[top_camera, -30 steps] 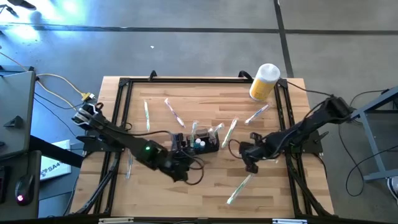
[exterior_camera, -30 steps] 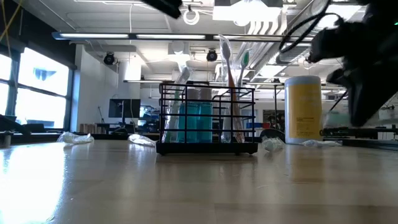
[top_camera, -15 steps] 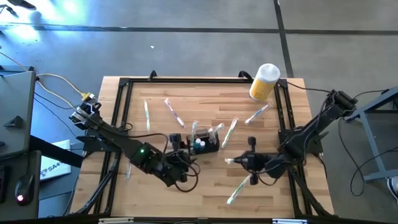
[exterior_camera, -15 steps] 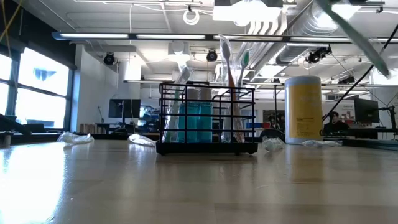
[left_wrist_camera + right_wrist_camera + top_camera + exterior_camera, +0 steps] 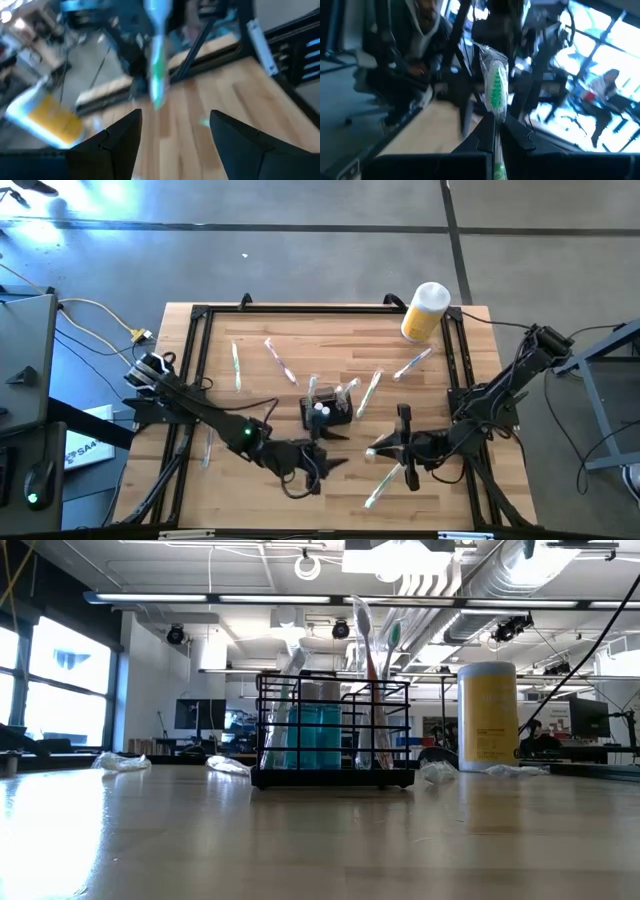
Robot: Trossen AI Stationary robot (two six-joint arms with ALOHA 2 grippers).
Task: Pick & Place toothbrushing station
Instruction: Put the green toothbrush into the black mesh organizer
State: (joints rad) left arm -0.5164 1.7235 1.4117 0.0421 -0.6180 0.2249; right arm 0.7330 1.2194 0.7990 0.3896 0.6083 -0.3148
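From my station, left to right. Left hand [image 5: 330, 463] is raised high above the counter [image 5: 250, 490], just in front of the toothbrushing station [image 5: 327, 411]. A second ago it was at the caddy's left side; it has since pulled back toward the front edge and turned. In its wrist view the two dark fingers [image 5: 112, 142] stand spread with bare wood between them, grasping nothing.

The caddy stands upright near mid-counter, loaded with toothbrushes [image 5: 366, 650] and blue-green tubes [image 5: 318, 735]. It sits in the same spot in the low view as before.

Right hand [image 5: 403, 448] is right of the caddy and nearer the front edge. It has swung up from a second ago and no longer shows in the low view. It is clenched on a wrapped toothbrush [image 5: 495, 92] with green bristles, which pokes out past the fingertips.

Loose wrapped toothbrushes lie scattered: one [image 5: 236, 365] back-left, one [image 5: 383, 484] near the front edge beside the right hand. Yellow cylinder [image 5: 425, 311] stands at the back-right corner. Open wood remains at front centre and along the back edge.
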